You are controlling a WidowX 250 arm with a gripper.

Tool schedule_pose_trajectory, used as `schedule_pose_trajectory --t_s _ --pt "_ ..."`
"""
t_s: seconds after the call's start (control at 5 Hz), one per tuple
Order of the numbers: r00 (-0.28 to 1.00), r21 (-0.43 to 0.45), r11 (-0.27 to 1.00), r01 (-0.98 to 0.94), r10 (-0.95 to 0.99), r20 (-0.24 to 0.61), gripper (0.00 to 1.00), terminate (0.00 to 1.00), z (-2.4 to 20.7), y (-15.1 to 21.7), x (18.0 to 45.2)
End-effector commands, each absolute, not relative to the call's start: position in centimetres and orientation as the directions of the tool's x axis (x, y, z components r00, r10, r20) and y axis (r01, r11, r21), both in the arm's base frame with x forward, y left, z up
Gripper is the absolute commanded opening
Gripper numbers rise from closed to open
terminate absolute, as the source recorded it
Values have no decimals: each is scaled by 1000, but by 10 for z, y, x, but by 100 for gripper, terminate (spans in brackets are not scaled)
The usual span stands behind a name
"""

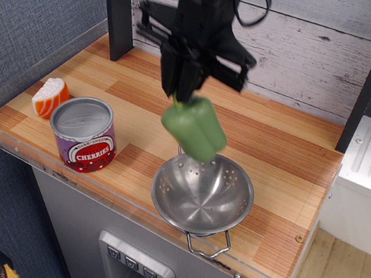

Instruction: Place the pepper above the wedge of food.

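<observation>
We see the black tool (182,93) clenched on the short stem of the glossy green plastic bell pepper (194,127), which hangs tilted directly below it, clear of the wooden bench (289,155). Below the tool and slightly to its right sits the round perforated steel colander (202,194), holding nothing. Well to the tool's left stands the purple-labelled cherries can (83,134), and just beyond that lies the small orange-and-white striped wedge of food (50,97).
</observation>
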State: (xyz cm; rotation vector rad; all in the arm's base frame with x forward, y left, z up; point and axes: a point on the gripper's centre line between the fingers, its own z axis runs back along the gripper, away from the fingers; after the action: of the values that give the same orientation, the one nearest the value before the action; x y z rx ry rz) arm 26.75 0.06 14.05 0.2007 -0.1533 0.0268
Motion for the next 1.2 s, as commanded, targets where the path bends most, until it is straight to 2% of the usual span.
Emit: schedule_pose_trajectory --t_s 0.0,0.4,0.6,1.0 --pt "951 265 928 -262 201 235 0 0 152 60 315" --pt "929 405 843 -355 271 250 0 0 135 105 349" --pt "927 505 781 -368 270 259 0 0 126 116 358" --pt "946 605 727 -324 254 201 0 0 118 126 358"
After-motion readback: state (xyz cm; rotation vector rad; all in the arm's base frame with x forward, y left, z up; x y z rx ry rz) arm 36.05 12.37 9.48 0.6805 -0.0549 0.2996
